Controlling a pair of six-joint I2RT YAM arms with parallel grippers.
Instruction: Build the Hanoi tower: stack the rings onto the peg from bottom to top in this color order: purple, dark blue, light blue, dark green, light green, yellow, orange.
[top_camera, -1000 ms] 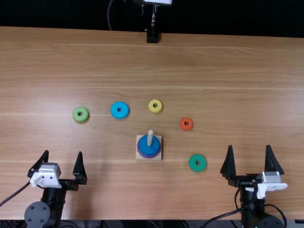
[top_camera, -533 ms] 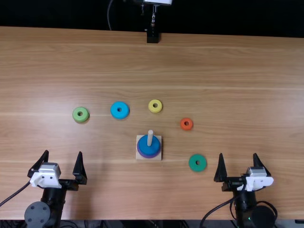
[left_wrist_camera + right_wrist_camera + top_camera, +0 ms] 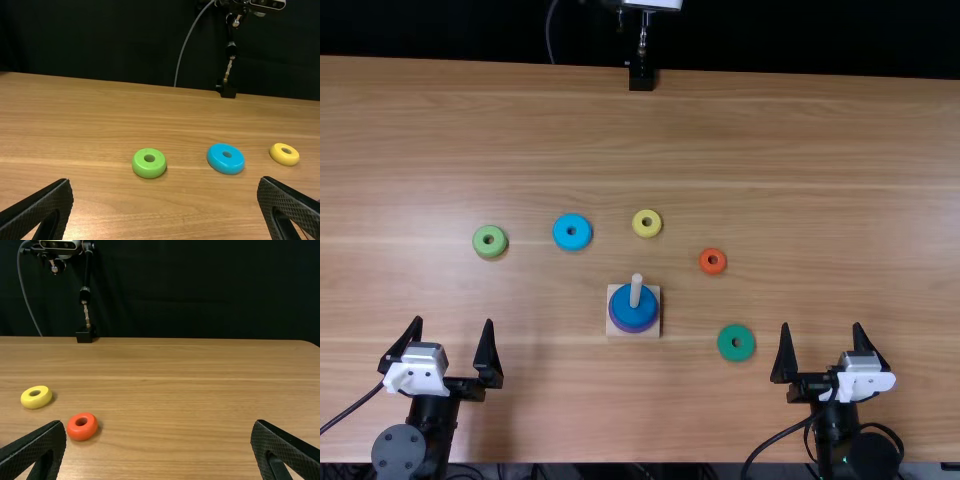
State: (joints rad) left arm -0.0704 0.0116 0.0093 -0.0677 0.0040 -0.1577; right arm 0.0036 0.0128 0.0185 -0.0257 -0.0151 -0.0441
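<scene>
A light brown wooden counter [image 3: 820, 150] runs back to a dark backdrop. Above its near edge, the black two-fingered left claw [image 3: 454, 320] and matching right claw [image 3: 822, 324] are both released, fingers spread wide. Nearest the right claw lies a flat, round dark green ring [image 3: 744, 349]; beyond it, a small orange ring [image 3: 706, 267]. Between the claws, a pale square wooden base [image 3: 655, 332] with an upright round peg [image 3: 636, 290] carries a purple ring [image 3: 613, 321] under a dark blue ring [image 3: 636, 314]. Farther out lie a light green ring [image 3: 497, 247], a light blue ring [image 3: 571, 242] and a yellow ring [image 3: 639, 229], all flat and apart.
</scene>
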